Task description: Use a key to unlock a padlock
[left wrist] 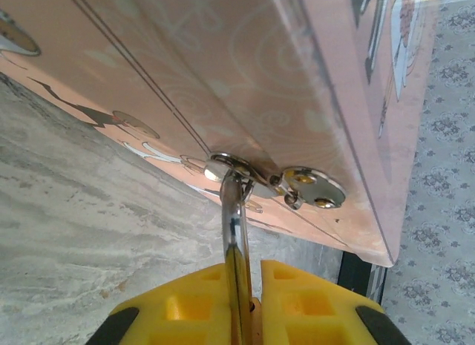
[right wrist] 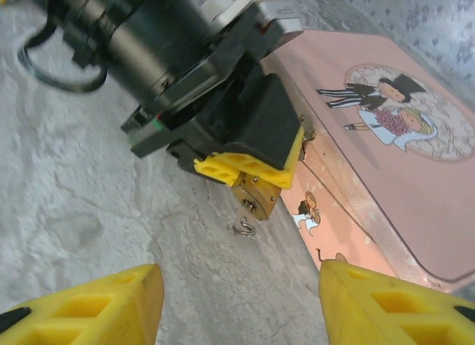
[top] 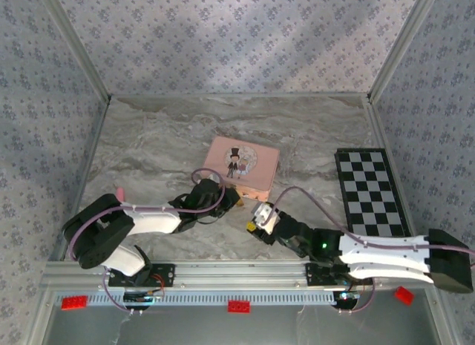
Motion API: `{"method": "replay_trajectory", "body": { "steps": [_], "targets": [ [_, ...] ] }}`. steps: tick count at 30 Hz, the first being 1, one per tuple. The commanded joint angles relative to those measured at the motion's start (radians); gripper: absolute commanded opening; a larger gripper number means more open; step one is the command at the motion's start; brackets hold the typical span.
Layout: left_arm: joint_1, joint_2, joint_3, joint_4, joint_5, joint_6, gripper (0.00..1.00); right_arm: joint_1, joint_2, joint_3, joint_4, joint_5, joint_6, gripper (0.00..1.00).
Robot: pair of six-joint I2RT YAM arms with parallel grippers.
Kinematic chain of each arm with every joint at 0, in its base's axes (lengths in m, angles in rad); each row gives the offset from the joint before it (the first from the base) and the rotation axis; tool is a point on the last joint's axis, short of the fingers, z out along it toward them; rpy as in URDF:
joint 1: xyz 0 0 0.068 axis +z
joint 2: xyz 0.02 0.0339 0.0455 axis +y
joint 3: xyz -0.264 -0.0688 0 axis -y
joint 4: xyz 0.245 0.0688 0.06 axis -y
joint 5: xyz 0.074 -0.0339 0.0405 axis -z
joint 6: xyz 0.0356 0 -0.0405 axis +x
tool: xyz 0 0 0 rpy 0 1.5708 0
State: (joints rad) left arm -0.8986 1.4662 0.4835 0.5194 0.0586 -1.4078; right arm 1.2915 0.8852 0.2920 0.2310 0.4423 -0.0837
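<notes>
left gripper (right wrist: 252,169) pinches the padlock (right wrist: 257,197), half hidden by its pads; the key (right wrist: 244,224) beneath is tiny and blurred; right gripper (right wrist: 239,304) has its jaws spread, empty.

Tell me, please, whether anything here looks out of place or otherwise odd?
Nothing looks spilled or broken. One oddity: the key sticks out of the bottom of the padlock with nothing holding it, while the left gripper clamps the padlock at the tin's clasp.
</notes>
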Motion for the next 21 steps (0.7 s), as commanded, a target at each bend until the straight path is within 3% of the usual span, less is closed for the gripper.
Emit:
{"method": "replay_trajectory", "body": {
  "steps": [1,11,21],
  "targets": [
    [-0.004,-0.047,0.033,0.072,0.003,-0.005,0.0,0.015,0.066,-0.02,0.199,0.084,-0.166,0.54],
    [-0.007,-0.047,0.027,0.096,0.014,-0.008,0.0,0.015,0.277,-0.029,0.398,0.202,-0.216,0.41],
    [-0.007,-0.046,0.024,0.102,0.021,-0.004,0.0,0.03,0.488,-0.007,0.535,0.269,-0.222,0.4]
  ]
}}
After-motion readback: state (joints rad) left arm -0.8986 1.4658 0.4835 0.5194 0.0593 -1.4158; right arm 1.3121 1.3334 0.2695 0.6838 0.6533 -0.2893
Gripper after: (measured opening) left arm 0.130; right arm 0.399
